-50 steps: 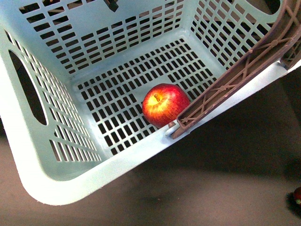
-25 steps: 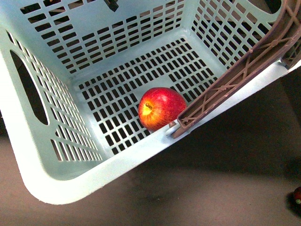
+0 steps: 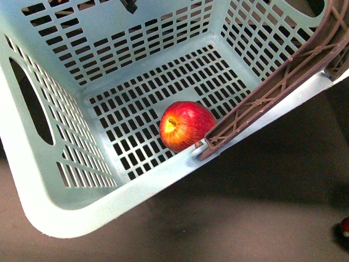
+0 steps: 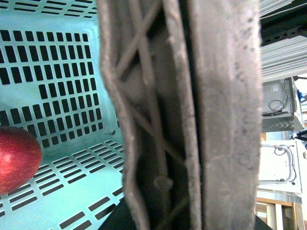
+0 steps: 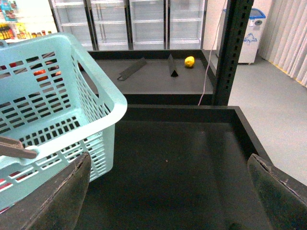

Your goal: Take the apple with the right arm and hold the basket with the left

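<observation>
Item, the apple (image 3: 187,126): red with a yellow patch at the stem dimple, which faces the left of the front view. We find it lying on the slotted floor of the basket (image 3: 65,213), against the near wall and just beside the lower end of the brown handle (image 3: 272,87). Item, the basket: pale turquoise, tilted in the front view, with an oval cut-out in its left wall; the apple is the only thing we see in it. Item, the right claw (image 5: 168,201): fingers (image 5: 57,196) spread wide with nothing between them, hanging over bare dark bench (image 5: 182,158) outside the basket. The basket's rim and slotted wall stand to one side of this claw, so the apple lies well apart from it, within the basket walls; we do not make out the apple in the right wrist view. Item, the left claw: the handle fills the middle of the left wrist view at very close range, and this claw is pinching it. In the same view the apple shows at the picture's edge, on the basket floor beyond the handle. Item, a small dark red fruit (image 3: 344,226) on the bench, well apart from the basket. Item, a yellow object (image 5: 190,61) on a far shelf.
</observation>
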Robot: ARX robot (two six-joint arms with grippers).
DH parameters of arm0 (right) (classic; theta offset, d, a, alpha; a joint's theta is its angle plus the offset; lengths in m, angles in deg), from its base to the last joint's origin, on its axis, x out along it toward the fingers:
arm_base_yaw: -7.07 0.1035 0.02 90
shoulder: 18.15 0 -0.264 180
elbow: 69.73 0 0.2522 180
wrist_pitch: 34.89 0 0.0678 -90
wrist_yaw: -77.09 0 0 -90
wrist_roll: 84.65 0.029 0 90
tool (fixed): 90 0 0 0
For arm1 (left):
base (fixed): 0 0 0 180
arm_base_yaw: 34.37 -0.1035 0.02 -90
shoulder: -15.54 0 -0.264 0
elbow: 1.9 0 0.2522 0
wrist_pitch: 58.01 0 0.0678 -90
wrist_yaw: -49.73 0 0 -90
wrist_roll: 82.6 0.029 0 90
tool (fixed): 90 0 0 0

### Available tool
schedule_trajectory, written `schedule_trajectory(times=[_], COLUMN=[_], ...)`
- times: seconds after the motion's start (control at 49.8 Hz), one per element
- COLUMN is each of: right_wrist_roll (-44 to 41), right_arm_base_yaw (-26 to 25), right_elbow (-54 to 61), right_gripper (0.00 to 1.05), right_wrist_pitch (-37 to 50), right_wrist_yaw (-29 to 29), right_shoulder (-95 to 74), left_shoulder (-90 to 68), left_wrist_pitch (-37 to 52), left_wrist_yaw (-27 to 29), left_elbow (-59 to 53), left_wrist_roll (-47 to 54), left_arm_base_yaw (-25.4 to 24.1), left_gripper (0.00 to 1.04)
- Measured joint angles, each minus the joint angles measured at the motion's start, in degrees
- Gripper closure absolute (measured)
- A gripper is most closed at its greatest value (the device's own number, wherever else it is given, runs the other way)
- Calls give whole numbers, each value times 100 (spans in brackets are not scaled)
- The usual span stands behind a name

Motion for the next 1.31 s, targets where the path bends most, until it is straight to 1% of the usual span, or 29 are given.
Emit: schedule_trajectory(times=[0.06, 0.08, 0.1, 0.181, 0.221, 0.402, 0.542, 0.703, 0.844, 0.904, 1.085, 1.305], right_wrist_roll=[0, 0, 0, 0, 0, 0, 0, 0, 0, 0, 0, 0], right_arm_base_yaw=[0, 0, 0, 0, 0, 0, 0, 0, 0, 0, 0, 0], right_elbow=[0, 0, 0, 0, 0, 0, 0, 0, 0, 0, 0, 0], right_gripper=[9, 9, 9, 9, 9, 9, 9, 9, 9, 9, 9, 9], right_wrist_pitch=[0, -2, -2, -2, -2, -2, -2, -2, -2, -2, -2, -2], right_wrist_yaw=[0, 0, -4, 0, -2, -2, -2, -2, 0, 0, -2, -2], right_shoulder=[0, 0, 0, 7, 4, 4, 4, 4, 4, 4, 4, 4], left_shoulder=[-4, -17, -37, -72, -81, -81, -9, 254, 417, 415, 273, -269], left_wrist_pitch=[-328, -442, -463, -479, -481, -481, -470, -417, -304, -273, -181, 271], left_wrist_yaw=[507, 778, 916, 1189, 1222, 1091, 903, 901, 896, 798, 544, 542], left_elbow=[92, 140, 164, 240, 293, 365, 330, 74, -393, -649, -990, -1034], left_wrist_roll=[-269, -544, -741, -1084, -1121, -1331, -1419, -1414, -1416, -1445, -1729, -1958], left_arm_base_yaw=[33, 35, 33, 0, -50, -363, -922, -1432, -2050, -2286, -2632, -2924], left_gripper=[89, 89, 89, 89, 89, 89, 89, 89, 89, 89, 89, 89])
